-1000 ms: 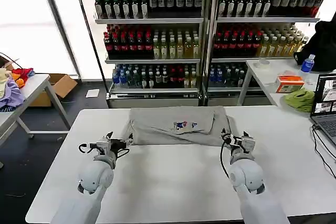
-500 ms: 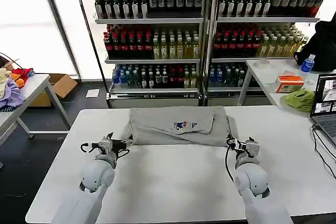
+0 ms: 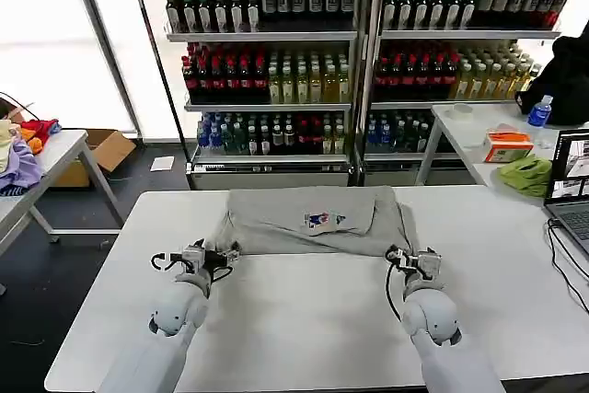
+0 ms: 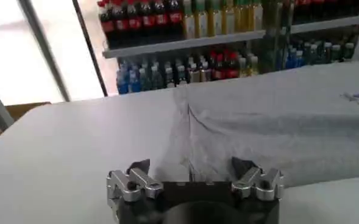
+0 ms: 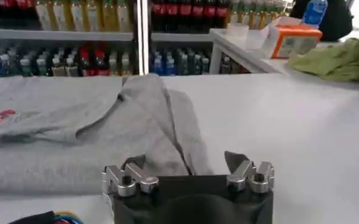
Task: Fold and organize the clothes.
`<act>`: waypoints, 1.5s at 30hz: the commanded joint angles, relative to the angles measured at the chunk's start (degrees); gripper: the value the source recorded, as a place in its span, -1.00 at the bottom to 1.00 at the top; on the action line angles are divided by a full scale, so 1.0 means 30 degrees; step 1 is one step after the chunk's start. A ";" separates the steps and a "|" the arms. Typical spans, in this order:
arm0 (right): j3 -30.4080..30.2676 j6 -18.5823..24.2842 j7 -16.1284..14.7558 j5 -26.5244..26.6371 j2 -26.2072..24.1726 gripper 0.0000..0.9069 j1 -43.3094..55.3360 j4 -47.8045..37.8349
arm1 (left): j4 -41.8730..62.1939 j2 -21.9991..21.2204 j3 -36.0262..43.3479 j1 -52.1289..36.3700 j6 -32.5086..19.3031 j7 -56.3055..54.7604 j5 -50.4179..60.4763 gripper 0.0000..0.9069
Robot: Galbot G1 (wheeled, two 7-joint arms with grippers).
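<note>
Left gripper [image 3: 226,253]: at 8 o'clock of the table's middle, low over the table [image 3: 304,319], tips at the near left corner of the shirt. In the left wrist view [image 4: 191,176] the jaws stand apart with the shirt's hem lying between them; released, nothing pinched. Judged to be lined up for a corner grasp.

Right gripper [image 3: 398,255]: at 4 o'clock, low over the table, at the shirt's near right corner. In the right wrist view [image 5: 185,167] the jaws are spread, a bunched ridge of cloth running up to the gap; released, not yet closed on cloth. The two grippers mirror each other, which suits lifting both near corners together for a fold away from the robot.

Shirt [image 3: 313,221]: light grey, at 12 o'clock on the far half of the table, lying flat as a wide band with an upper layer already laid over it; a small coloured print [image 3: 322,221] faces up near the middle. Seen also in the left wrist view [image 4: 277,134] and the right wrist view [image 5: 75,134]. Fold judged partly done; near edge still to be taken over.

Green cloth [image 3: 526,175]: 2 o'clock, on the side table, well apart; not part of the job.

Bottle shelves [image 3: 359,52]: 12 o'clock, beyond the table.
</note>
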 commanded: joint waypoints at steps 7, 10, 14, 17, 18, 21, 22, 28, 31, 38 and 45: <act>-0.0294 -0.0029 -0.0349 -0.0107 0.0180 -1.00 -0.0369 -0.0700 | 0.0330 -0.0033 0.0041 0.0630 0.0079 0.0051 0.0101 -0.98; -0.0235 0.0003 -0.0291 -0.0085 0.0178 -1.00 -0.0493 -0.0506 | 0.0320 -0.0083 -0.0065 0.0779 0.0072 0.0048 0.0104 -0.98; -0.0109 0.0013 -0.0292 0.0042 0.0058 -1.00 -0.0741 -0.0307 | 0.0003 -0.0081 -0.0252 0.1023 0.0058 0.0045 0.0084 -0.98; 0.0041 0.0459 -0.0414 0.0046 -0.0202 -1.00 -0.1084 -0.0090 | -0.0277 0.0041 -0.0399 0.1359 0.0049 0.0020 0.0085 -0.98; 0.0048 0.0504 -0.0436 0.0044 -0.0222 -1.00 -0.1126 -0.0067 | -0.0540 0.0110 -0.0440 0.1533 0.0044 -0.0015 0.0095 -0.98; 0.0374 0.0470 -0.0407 0.0786 -0.0604 -1.00 -0.1667 0.0690 | -0.1544 0.0362 -0.0568 0.2326 -0.0011 -0.0142 0.0098 -0.98; 0.0515 0.0386 -0.0368 0.0984 -0.0776 -1.00 -0.1922 0.1273 | -0.2119 0.0455 -0.0583 0.2479 -0.0006 -0.0176 0.0107 -0.98; 0.1394 -0.0091 0.0364 0.1813 -0.1559 -1.00 -0.3545 0.4912 | -0.5532 0.1027 -0.0723 0.4699 0.0026 -0.0563 0.0438 -0.98; 0.1859 -0.0100 0.0533 0.1874 -0.1863 -1.00 -0.4691 0.6933 | -0.7286 0.1478 -0.0854 0.6034 0.0060 -0.0778 0.0459 -0.98; 0.2645 -0.0086 0.0970 0.2075 -0.2246 -1.00 -0.7743 1.0192 | -1.0883 0.2291 -0.1399 0.9313 0.0063 -0.1020 0.0440 -0.98; 0.3314 0.0151 0.1276 0.2071 -0.1668 -1.00 -1.1564 1.2368 | -1.4428 0.2211 -0.1664 1.3012 0.0033 -0.1195 0.0534 -0.98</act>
